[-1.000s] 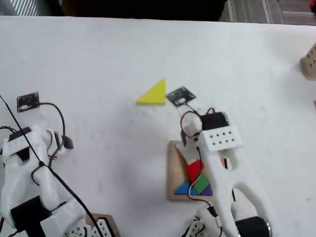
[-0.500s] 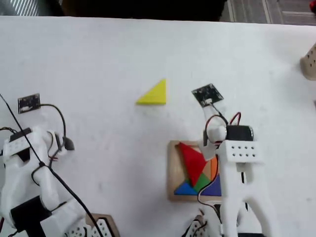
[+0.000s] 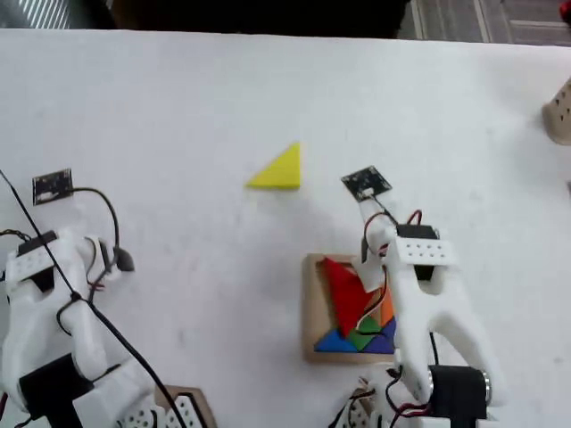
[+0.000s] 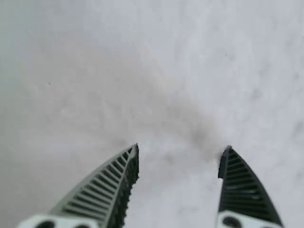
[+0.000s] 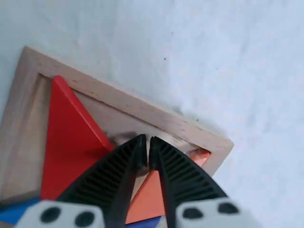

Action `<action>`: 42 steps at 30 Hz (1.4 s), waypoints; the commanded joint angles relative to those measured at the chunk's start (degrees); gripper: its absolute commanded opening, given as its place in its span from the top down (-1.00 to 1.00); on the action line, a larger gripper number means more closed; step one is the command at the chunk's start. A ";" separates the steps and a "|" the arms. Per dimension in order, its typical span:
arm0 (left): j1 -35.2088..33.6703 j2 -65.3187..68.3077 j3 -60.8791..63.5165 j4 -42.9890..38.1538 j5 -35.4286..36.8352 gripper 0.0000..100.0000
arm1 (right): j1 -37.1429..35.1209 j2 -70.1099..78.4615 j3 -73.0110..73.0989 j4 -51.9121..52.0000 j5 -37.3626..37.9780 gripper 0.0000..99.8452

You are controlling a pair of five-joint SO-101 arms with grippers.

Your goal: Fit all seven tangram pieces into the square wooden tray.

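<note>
right end effector (image 5: 147, 142) pressed together over the tray (image 5: 128, 102), tips by the red triangle (image 5: 71, 128). left end effector (image 4: 179, 156) spread above the bench (image 4: 142, 71). yellow triangle (image 3: 278, 169) lies upper centre of the high view.

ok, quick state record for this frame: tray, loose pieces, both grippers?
tray: wooden tray, partly filled, under the right arm
in tray: red triangle, orange piece, blue piece, green piece, purple piece
outside tray: yellow triangle, flat on the table, apart from the tray
right gripper: shut, empty, tips over the tray beside the red triangle
left gripper: open, empty, over bare table
</note>
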 commanded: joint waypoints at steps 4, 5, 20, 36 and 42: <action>-0.22 -2.42 -0.44 -0.26 -0.79 0.46 | 0.40 -3.30 -0.35 5.76 1.05 0.96; -0.22 -2.42 -0.44 -0.26 -0.79 0.46 | 0.40 -4.35 -0.26 6.73 1.05 0.96; -0.22 -2.42 -0.44 -0.26 -0.79 0.46 | 0.31 -12.44 0.70 14.64 1.14 0.96; -0.22 -2.42 -0.44 -0.26 -0.79 0.46 | -1.45 -12.53 5.45 15.25 5.63 0.96; -0.22 -2.42 -0.44 -0.26 -0.79 0.46 | -6.99 -12.35 5.63 15.25 3.16 0.96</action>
